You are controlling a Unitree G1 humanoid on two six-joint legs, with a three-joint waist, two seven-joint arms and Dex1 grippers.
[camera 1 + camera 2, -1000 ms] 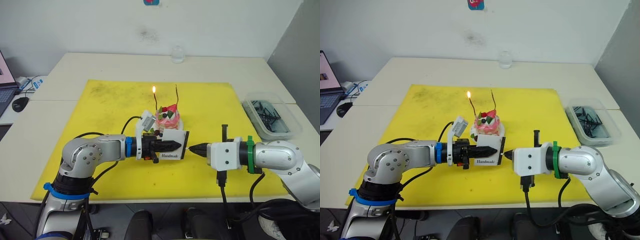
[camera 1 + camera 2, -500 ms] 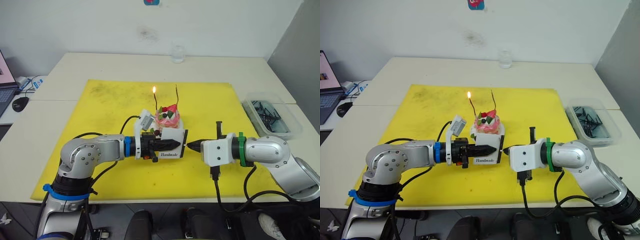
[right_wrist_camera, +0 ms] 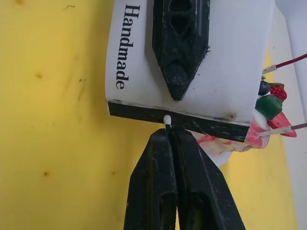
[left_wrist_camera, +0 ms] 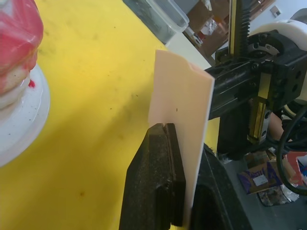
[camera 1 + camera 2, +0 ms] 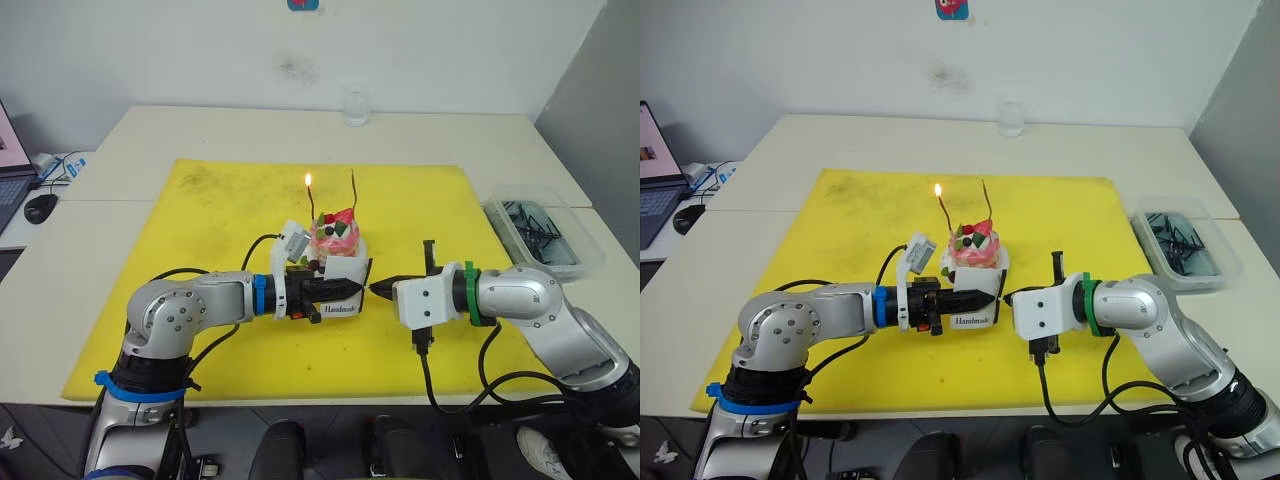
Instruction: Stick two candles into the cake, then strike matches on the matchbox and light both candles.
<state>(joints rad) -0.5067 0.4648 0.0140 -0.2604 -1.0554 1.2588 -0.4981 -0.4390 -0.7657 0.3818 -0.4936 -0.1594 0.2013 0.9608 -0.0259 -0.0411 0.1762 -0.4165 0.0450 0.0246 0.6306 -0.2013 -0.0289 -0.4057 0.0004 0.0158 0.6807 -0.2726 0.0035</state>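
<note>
With both candles in cake (image 5: pixel 336 240), lit candle (image 5: pixel 311 203) mid-frame, greyish candle (image 5: pixel 354 191) unlit. Left gripper (image 5: pixel 355 290) clamped on matchbox (image 3: pixel 187 62); right gripper (image 3: pixel 167 125) pinching match (image 3: pixel 167 120) at strip. Strike, second lighting pending.

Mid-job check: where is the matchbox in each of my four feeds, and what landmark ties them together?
Left eye view: matchbox centre frame, clamped in the left gripper, just in front of the cake.
Right eye view: matchbox centre, same grip, the right gripper at its end.
Left wrist view: edge-on pale card rising between the fingers.
Right wrist view: "Handmade" face above the black strip.
Shared landmark: the cake.
</note>
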